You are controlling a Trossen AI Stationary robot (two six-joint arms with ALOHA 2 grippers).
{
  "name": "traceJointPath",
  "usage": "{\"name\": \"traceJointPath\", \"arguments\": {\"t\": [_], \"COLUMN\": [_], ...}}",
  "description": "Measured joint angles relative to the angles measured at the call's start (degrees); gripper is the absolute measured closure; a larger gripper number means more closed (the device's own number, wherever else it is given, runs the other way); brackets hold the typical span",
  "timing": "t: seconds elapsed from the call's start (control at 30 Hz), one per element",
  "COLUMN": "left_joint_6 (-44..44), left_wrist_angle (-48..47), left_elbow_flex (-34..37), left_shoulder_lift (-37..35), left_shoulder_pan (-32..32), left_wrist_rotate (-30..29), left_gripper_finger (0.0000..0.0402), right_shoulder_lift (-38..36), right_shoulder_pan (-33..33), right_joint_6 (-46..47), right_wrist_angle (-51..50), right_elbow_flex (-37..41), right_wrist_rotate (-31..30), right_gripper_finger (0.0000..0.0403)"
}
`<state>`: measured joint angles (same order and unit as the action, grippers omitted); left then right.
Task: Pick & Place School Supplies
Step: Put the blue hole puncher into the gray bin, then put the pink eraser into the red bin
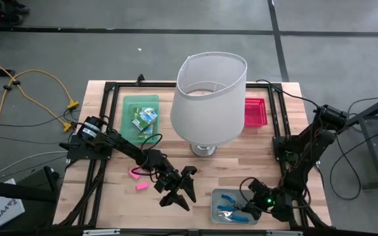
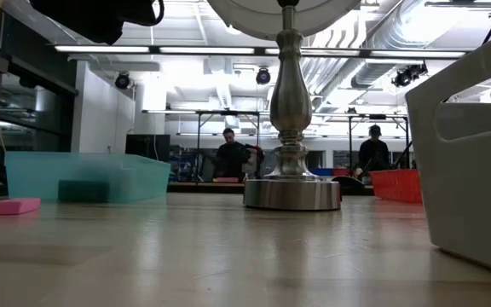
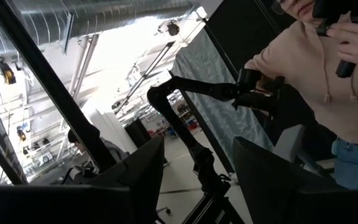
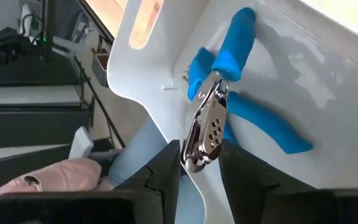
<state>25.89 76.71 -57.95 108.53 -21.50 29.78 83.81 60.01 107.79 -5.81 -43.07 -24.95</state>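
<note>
Where they lie in the grey tray [image 1: 223, 196], blue-handled pliers [image 4: 229, 93] show steel jaws

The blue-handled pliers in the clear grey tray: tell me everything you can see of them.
The blue-handled pliers have two bright blue grips that look rubbery and a shiny metal head with small holes near the pivot. In the high view they lie in the clear grey tray at the table's front, right of centre, with at least one more blue-handled tool beside them. The right gripper is at the tray, its fingers apart on either side of the metal head; whether they touch it cannot be told.
</note>
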Motion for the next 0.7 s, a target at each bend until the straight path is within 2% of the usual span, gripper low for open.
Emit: {"name": "traceJointPath", "arguments": {"t": [0.5, 0.7], "left_joint_6": [0.0, 0.0], "left_wrist_angle": [0.0, 0.0], "left_elbow_flex": [0.0, 0.0], "left_shoulder_lift": [0.0, 0.0], "left_shoulder_pan": [0.0, 0.0], "left_wrist_rotate": [0.1, 0.1], "left_gripper_finger": [0.0218, 0.0218], "right_shoulder_lift": [-0.2, -1.7], "right_shoulder_pan": [0.0, 0.0], "right_joint_6": [2.1, 2.1], "right_wrist_angle": [-1.3, -1.4], "right_elbow_flex": [0.0, 0.0], "right_wrist_rotate": [10.3, 10.6], "right_gripper_finger": [0.0301, 0.0301]}}
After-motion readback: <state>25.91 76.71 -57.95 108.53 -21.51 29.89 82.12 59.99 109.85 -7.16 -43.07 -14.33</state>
